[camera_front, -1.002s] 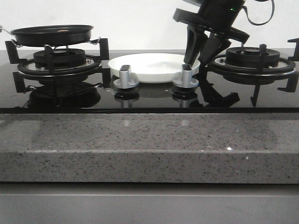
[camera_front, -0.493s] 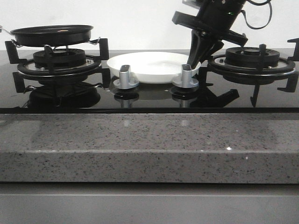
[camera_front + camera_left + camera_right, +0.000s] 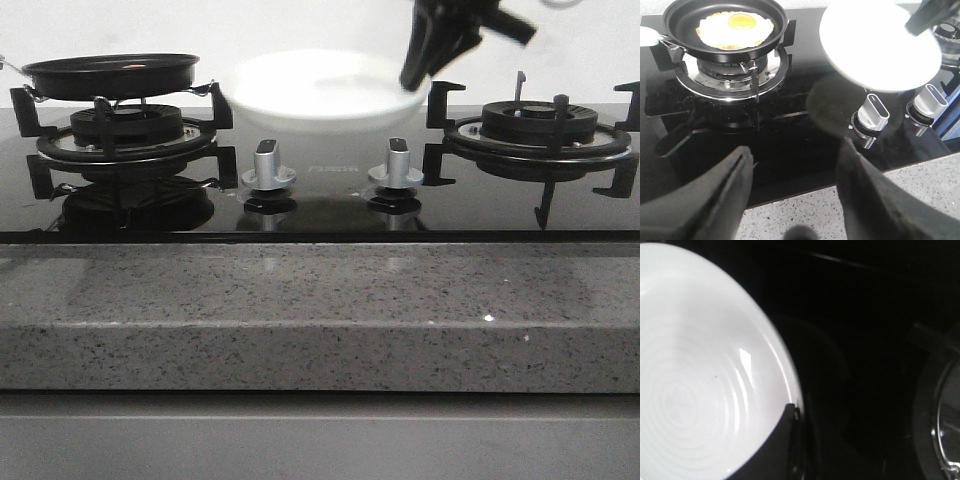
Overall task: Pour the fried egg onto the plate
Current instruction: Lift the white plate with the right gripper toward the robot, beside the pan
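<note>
Plate: white plate (image 3: pixel 320 90) held in the air above the black glass surface (image 3: pixel 320 215), between the two burners, level or nearly so.
Right claw: right claw (image 3: pixel 415 75) clamped on the plate's right rim; one finger (image 3: pixel 771 450) lies over the rim inside the dish.
Left claw: left claw (image 3: pixel 795 200) apart and holding nothing, held well above the level of the surface, its fingers (image 3: pixel 705 200) dark and blurred.
Egg: egg (image 3: pixel 735 27) with a yellow yolk lies flat in the pan (image 3: pixel 112 73) on the left burner (image 3: pixel 125 130).
Key relation: the plate is to the right of the pan and apart from it; the egg lies ahead of the left claw, so the left arm looks nearer the pan.
Pan handle: only a pale stub shows at the pan's left side; its long axis seems to run leftward.
Knobs: two silver knobs (image 3: pixel 267 165) stand below the plate.
Writing: faint lettering on the glass between the knobs, too blurred to read.
</note>
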Robot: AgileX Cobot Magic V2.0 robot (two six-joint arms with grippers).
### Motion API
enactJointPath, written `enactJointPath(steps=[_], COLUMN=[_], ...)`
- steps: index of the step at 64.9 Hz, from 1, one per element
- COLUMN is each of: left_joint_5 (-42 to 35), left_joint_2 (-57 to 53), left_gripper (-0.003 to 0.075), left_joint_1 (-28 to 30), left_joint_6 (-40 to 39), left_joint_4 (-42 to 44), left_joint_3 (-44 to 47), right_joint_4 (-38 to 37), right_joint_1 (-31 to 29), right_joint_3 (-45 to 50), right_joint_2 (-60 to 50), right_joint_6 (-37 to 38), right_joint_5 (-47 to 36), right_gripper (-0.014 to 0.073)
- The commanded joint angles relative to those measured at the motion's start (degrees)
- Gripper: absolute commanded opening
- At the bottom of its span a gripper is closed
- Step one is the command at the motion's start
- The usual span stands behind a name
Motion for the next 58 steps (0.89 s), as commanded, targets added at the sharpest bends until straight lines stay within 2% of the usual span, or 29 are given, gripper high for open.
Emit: enactJointPath(steps=[1,14,32,43,58], left_joint_5=[-4.28,-4.28,-4.28,-4.28,-4.28], left_joint_2=[-0.13,-0.13,-0.13,-0.13,-0.13], left_gripper=[0.0377,0.0377,0.0377,0.0377,0.0377], left_joint_1=[-0.58,-0.58,-0.58,-0.58,-0.58], left_joint_6=[-0.26,-0.26,-0.26,-0.26,-0.26], left_joint_4=[-0.26,-0.26,-0.26,-0.26,-0.26], left_joint_3=[-1.6,-1.6,-1.6,-1.6,-1.6], right_joint_4=[2.64,1.2,0.94,0.94,0.94], right_joint_1=[0.02,0.75,4.82,6.06,6.06], right_joint_3=[-1.98,5.21,27.98,38.09,43.01], right_joint_2=[-7.29,-16.92,-29.53,-30.71,-28.8], right_joint_6=[-0.64,-0.64,-3.3,-3.3,-3.3], right_joint_5=[1.73,-0.47,-10.83,-16.55,-21.3], right_gripper=[-0.0069,-0.0069,-0.0069,-0.0069,-0.0069])
